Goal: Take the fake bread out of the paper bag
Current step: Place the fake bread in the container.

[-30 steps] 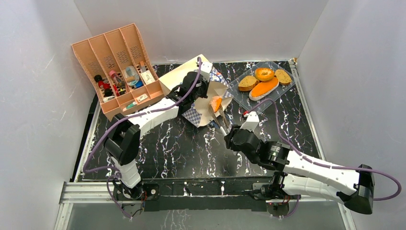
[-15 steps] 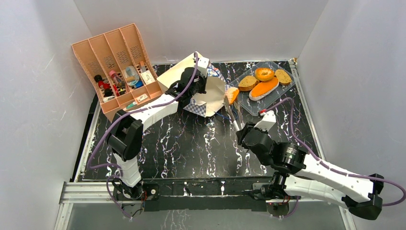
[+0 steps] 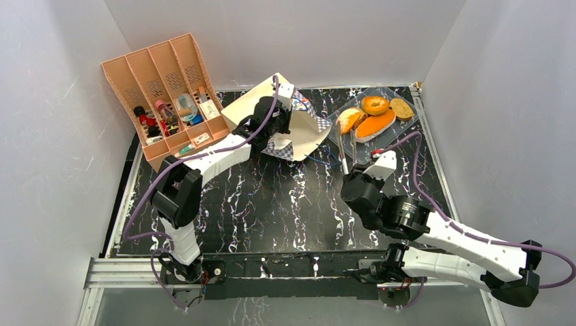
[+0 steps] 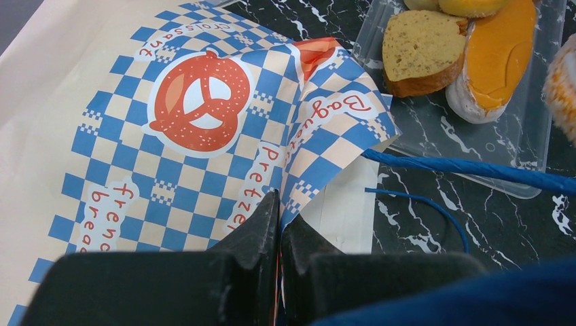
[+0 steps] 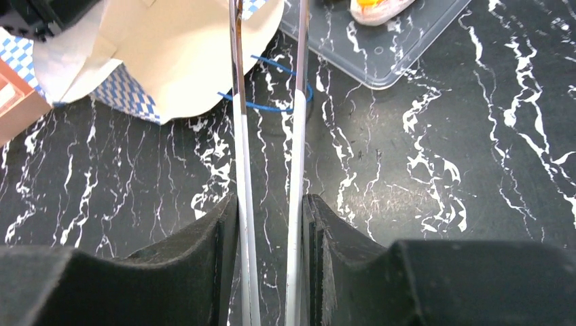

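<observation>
The paper bag (image 3: 307, 129) lies on its side at the back middle, its checkered band (image 4: 197, 129) facing my left wrist camera. My left gripper (image 3: 277, 132) (image 4: 280, 207) is shut on the bag's edge. My right gripper (image 3: 354, 182) (image 5: 272, 204) is shut on metal tongs (image 3: 345, 153) (image 5: 299, 102). The tong tips hold a small orange bread piece (image 3: 348, 120) (image 4: 565, 88) over the left end of the clear tray (image 3: 401, 132). On the tray lie a ring bagel (image 3: 375, 104), a long orange-topped loaf (image 3: 375, 125) (image 4: 492, 58) and toast slices (image 3: 402, 109) (image 4: 421, 51). The bag's inside is partly visible.
An orange slotted organiser (image 3: 166, 88) with small items stands at the back left. The bag's blue cord handles (image 5: 272, 105) (image 4: 475, 166) trail on the black marble table between bag and tray. White walls close in on three sides.
My right gripper moved the tongs and the orange bread piece from the bag's mouth rightward to over the tray. The left gripper shifted slightly back and the bag flattened.
</observation>
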`<act>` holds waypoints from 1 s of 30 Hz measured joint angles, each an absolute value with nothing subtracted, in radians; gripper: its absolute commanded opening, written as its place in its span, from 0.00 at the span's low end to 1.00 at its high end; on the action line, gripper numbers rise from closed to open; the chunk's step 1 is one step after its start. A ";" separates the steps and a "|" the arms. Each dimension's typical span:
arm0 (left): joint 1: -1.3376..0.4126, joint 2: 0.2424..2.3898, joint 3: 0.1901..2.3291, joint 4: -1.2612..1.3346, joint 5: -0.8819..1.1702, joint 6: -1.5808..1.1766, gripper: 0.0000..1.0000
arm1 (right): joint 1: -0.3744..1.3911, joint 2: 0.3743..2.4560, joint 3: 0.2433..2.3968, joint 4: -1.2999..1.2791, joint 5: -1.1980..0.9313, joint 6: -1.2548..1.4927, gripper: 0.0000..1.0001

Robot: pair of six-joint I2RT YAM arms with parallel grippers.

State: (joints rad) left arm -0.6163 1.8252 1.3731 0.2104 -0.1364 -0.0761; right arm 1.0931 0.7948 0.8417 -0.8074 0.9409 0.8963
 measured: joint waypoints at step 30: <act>-0.613 1.716 1.307 0.210 -0.089 -0.071 0.00 | 0.484 1.023 0.723 -0.419 0.590 0.599 0.00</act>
